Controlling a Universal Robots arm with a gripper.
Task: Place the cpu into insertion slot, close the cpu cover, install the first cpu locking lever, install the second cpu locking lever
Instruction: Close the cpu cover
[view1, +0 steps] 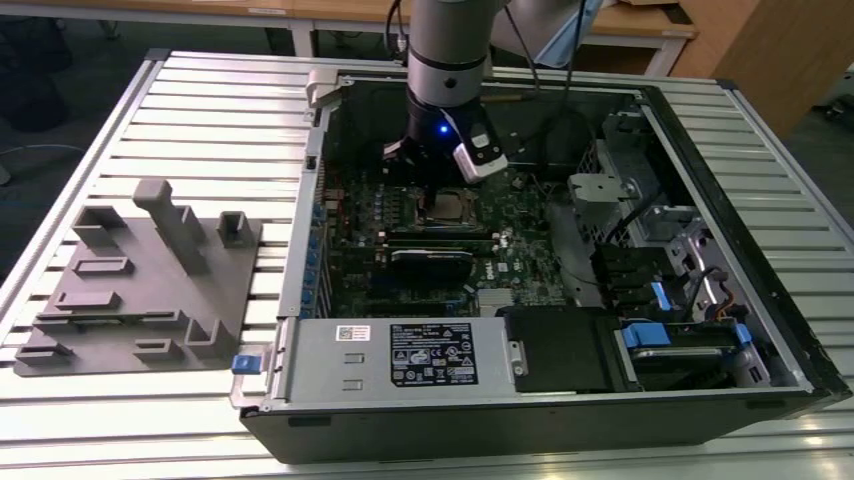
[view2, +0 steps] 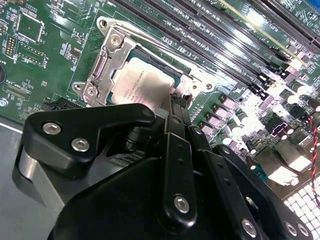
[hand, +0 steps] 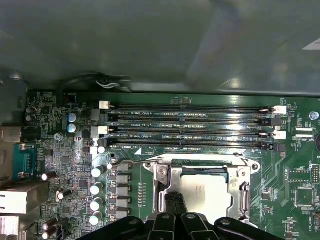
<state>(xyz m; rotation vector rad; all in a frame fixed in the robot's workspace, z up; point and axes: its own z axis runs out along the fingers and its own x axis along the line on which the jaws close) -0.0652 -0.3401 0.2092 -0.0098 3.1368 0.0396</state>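
Cpu (hand: 205, 192): seated flat in the insertion slot (hand: 200, 171), dull silvery top up and showing through the window of the plate above it.
Cpu cover (hand: 167, 185): lying down over the cpu's edges, closed, seen in both wrist views.
Locking lever (hand: 127, 162): thin wire rod running along the side of the insertion slot nearest the long memory slots (hand: 190, 127); latched or free, cannot tell.
Hand (hand: 174, 202): black fingers pressed together into one narrow tip, down at the edge of the cpu cover, just beside the cpu; nothing pinched between them.
Circuit board (view1: 527, 215): green, lying on the floor of the open computer case (view1: 534, 430).
Arm (view1: 447, 50): reaching straight down into the computer case, blue light (view1: 441, 128) glowing near the wrist.
Table (view1: 200, 100): slatted metal, carrying the computer case; grey moulded fixture (view1: 147, 280) well apart on the exterior view's left.
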